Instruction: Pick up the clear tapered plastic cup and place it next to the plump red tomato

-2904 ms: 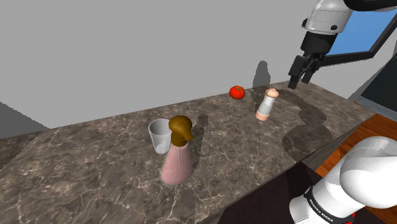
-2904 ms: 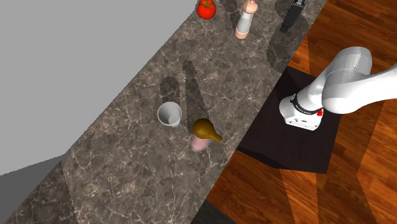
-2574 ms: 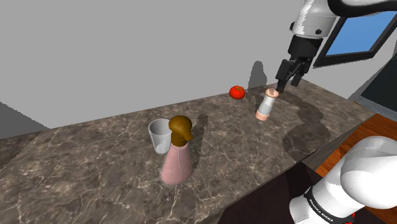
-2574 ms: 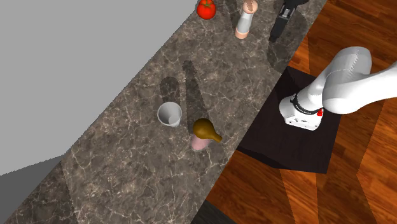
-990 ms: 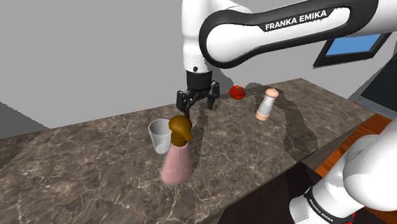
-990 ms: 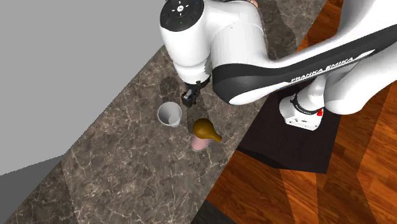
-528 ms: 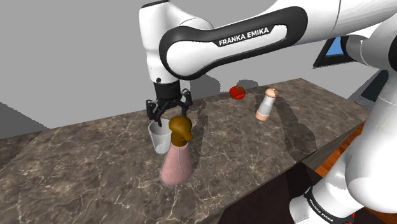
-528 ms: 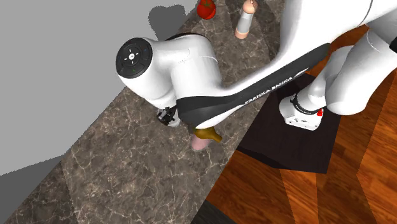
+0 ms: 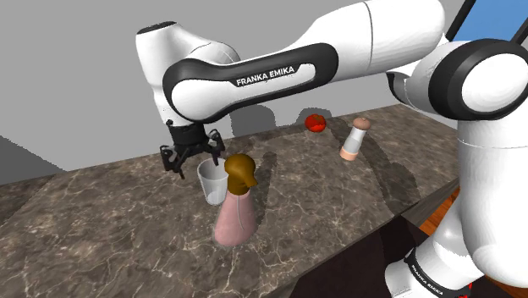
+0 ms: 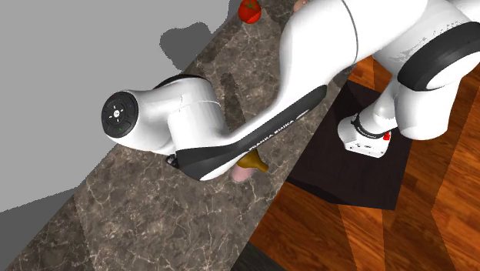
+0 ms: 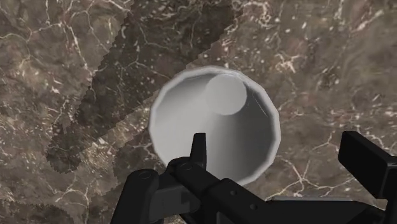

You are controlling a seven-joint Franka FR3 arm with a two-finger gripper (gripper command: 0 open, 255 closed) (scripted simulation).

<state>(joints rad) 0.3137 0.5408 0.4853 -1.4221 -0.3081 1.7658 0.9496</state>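
The tapered cup [image 9: 211,183] stands upright and looks pale grey on the dark marble counter [image 9: 110,222]. In the wrist view its open mouth [image 11: 216,121] faces up at me. My gripper [image 9: 196,163] is open and hovers close over the cup's rim, offset toward the shoulder view's left. Seen from the wrist, one finger [image 11: 199,149] lies over the cup's mouth and the other finger [image 11: 368,159] lies outside its rim; neither touches it. The red tomato [image 9: 316,123] rests far off at the counter's back, also seen in the second exterior view [image 10: 248,10].
A pink vase with a brown top [image 9: 236,203] stands right beside the cup, toward the counter's front edge. A pink-and-white shaker [image 9: 354,140] stands near the tomato. My arm [image 10: 231,115] arches over the counter. The dark stand [image 10: 361,165] sits on a wooden floor.
The arm swung from the counter's far end, past the shaker and tomato, to the cup. In the last half second the open gripper shifted toward the shoulder view's left and slightly lower.
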